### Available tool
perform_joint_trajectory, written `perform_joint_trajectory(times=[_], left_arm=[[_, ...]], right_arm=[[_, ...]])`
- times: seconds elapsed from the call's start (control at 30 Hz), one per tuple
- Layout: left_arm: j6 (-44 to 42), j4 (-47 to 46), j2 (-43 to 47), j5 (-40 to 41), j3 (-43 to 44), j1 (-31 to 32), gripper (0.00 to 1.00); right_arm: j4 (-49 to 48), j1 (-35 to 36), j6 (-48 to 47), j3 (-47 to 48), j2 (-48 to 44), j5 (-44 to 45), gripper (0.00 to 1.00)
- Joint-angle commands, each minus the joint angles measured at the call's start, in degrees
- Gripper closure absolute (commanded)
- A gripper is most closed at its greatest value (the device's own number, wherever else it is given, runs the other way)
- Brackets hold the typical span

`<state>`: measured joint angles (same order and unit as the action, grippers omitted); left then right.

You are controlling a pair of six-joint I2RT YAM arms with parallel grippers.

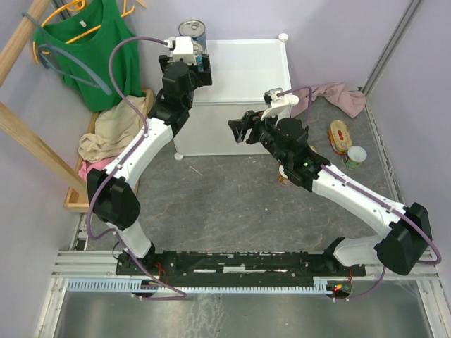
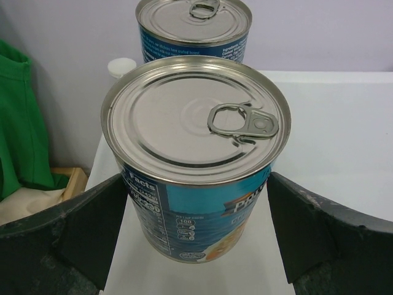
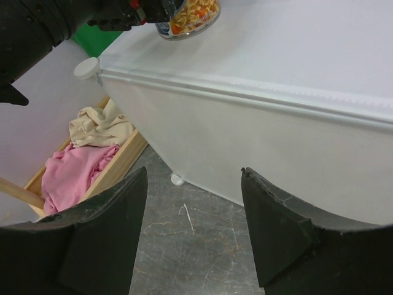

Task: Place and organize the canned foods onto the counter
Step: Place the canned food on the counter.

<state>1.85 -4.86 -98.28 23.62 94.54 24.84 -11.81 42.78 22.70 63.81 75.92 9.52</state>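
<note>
A tall silver-topped, blue-labelled can (image 2: pixel 195 153) stands on the white counter (image 1: pixel 246 77) near its back left corner. My left gripper (image 2: pixel 198 184) is open around this can, with a finger close at each side. A second tall can (image 1: pixel 192 32) stands just behind it and also shows in the left wrist view (image 2: pixel 193 27). My right gripper (image 1: pixel 243 127) is open and empty, in front of the counter's front wall (image 3: pixel 264 141). A flat gold tin (image 1: pixel 340 135) and a small white-topped can (image 1: pixel 354 156) sit on the floor at the right. Another can (image 1: pixel 283 176) is half hidden under my right arm.
A wooden tray (image 1: pixel 74 197) of clothes lies left of the counter, with pink cloth showing in the right wrist view (image 3: pixel 73 175). A green shirt (image 1: pixel 91 49) hangs at the back left. A pink cloth (image 1: pixel 338 95) lies right of the counter. A round knob (image 3: pixel 86 67) marks the counter's corner.
</note>
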Motion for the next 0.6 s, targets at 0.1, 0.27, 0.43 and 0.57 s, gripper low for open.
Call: perform_joint_trajectory(times=[0.1, 0.27, 0.43, 0.57], left_arm=[[-1.4, -3.4, -1.9, 3.1, 3.1, 0.3, 0.01], [-1.8, -4.6, -3.3, 4.5, 4.0, 0.4, 0.01], [-2.6, -7.6, -2.9, 6.3, 1.9, 0.6, 0.01], [-3.9, -9.5, -2.0, 6.7, 0.5, 0.8, 0.05]], right_arm=[[-2.1, 0.5, -0.1, 2.1, 0.3, -1.9, 0.29], [-1.8, 0.5, -0.4, 2.2, 0.1, -2.2, 0.29], [-2.0, 0.8, -0.2, 2.3, 0.5, -2.5, 0.29], [-2.2, 1.0, -0.1, 2.4, 0.8, -2.6, 0.29]])
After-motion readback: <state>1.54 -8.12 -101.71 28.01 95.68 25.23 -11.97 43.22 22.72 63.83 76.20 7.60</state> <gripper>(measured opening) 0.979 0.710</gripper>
